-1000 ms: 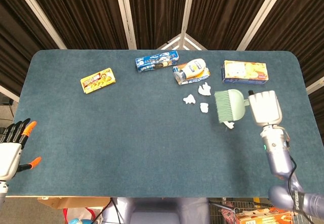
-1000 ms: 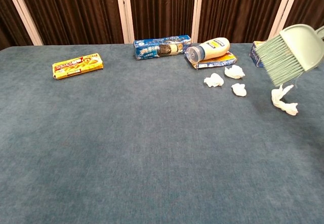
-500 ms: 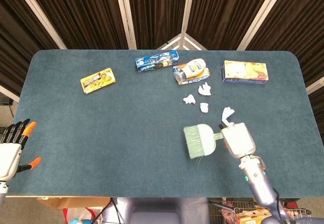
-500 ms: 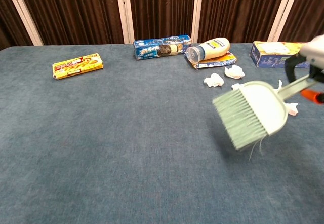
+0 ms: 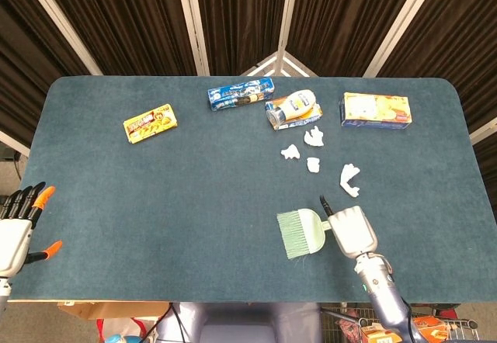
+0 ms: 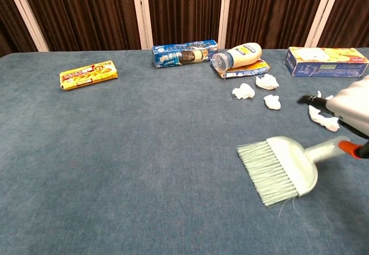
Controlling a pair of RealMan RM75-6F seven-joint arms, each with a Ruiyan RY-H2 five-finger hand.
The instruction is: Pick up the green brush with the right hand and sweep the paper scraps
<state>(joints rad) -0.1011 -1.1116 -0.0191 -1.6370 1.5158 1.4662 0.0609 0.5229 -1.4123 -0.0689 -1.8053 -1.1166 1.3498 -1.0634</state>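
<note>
Green brush (image 5: 301, 231) sits low over the desk (image 5: 155, 203), handle gripped in our right hand (image 5: 353, 232), well short of the scraps (image 5: 312, 150). Left hand (image 5: 19, 226) idle, fingers apart. Risk: bristles flick light scraps off the desk edge.
</note>
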